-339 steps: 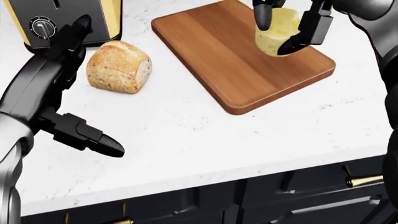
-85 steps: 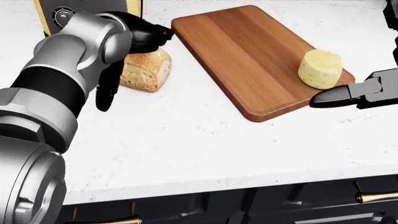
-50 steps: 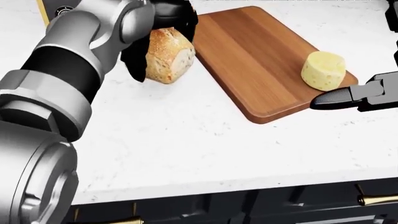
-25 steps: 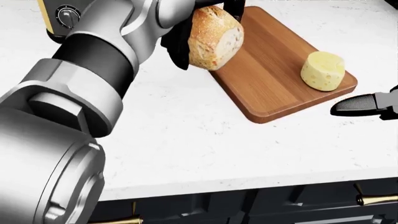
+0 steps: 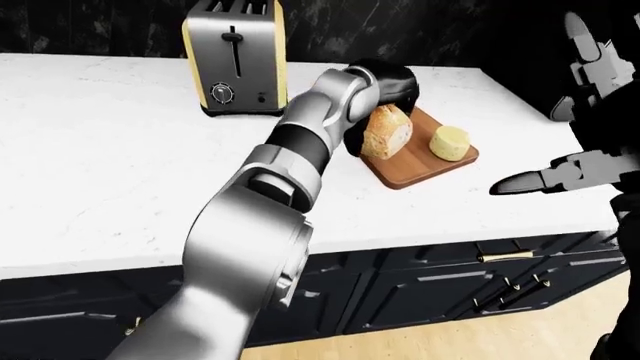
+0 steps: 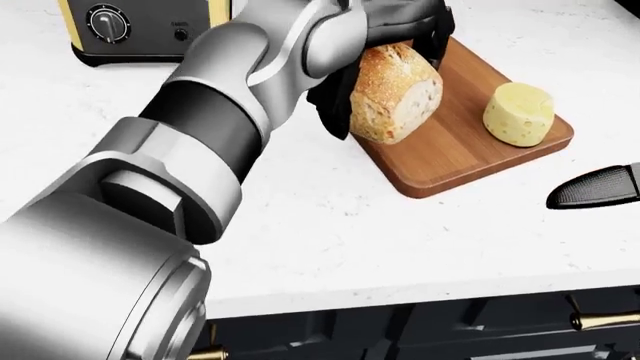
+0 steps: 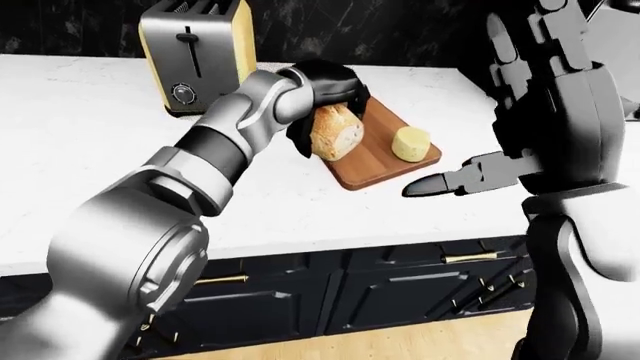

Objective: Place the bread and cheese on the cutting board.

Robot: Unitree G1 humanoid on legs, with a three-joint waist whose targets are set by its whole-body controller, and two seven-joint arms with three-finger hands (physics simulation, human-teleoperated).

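My left hand (image 6: 385,71) is shut on the crusty bread loaf (image 6: 405,101), with black fingers (image 6: 335,112) around its top and left side. It holds the loaf over the left part of the wooden cutting board (image 6: 455,150). I cannot tell whether the loaf touches the wood. The round yellow cheese (image 6: 517,112) stands on the board's right end, free of both hands. My right hand (image 7: 440,182) is open and empty, fingers stretched out, below and right of the board over the counter; only a fingertip (image 6: 595,187) shows in the head view.
A silver and yellow toaster (image 5: 235,56) stands on the white marble counter (image 5: 100,150), up and left of the board. Dark cabinets with brass handles (image 5: 505,256) lie below the counter's near edge. A dark wall runs along the top.
My left hand lifted the bread off the counter and carried it right, over the board. My right hand let go of the cheese earlier and drew off to the right.
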